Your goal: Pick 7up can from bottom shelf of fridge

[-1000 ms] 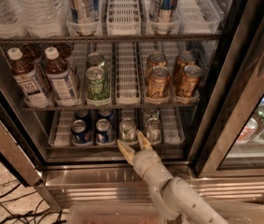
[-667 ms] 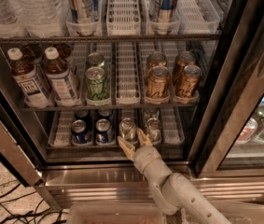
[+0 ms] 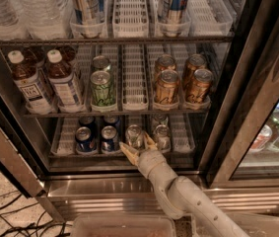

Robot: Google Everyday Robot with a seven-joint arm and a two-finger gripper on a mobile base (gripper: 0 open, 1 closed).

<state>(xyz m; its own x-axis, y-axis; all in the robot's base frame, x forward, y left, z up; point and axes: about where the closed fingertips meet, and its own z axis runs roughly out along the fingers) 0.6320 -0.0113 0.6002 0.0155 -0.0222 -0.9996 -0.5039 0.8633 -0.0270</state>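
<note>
The step in hand looks like the approach just before the grasp: the gripper [image 3: 135,144] sits at the front edge of the bottom shelf [image 3: 183,132] of the fridge [image 3: 237,83], its two pale fingers spread wide in a V, one tip angled out to the left and the other rising beside the 7up can [image 3: 133,132]. The can stands upright at the front of a middle lane, directly behind the spread fingers; whether either finger touches it I cannot tell. By my reading nothing is gripped yet, so the next move calls for a short push inward so that the fingers pass on either side of the can's body, then a closing squeeze, then a straight pull out over the shelf lip. The space is tight: a second silvery can [image 3: 162,136] stands just beside it on the right and two dark blue cans [image 3: 84,139] on the left, so the fingers must slip in without knocking them. The can is a smooth metal cylinder with a shiny lid, likely slick and light. The shelf is dark wire with white ribbed plastic dividers; the base panel [image 3: 129,186] below is brushed steel, and the arm [image 3: 178,196] is matte grey and rounded
</note>
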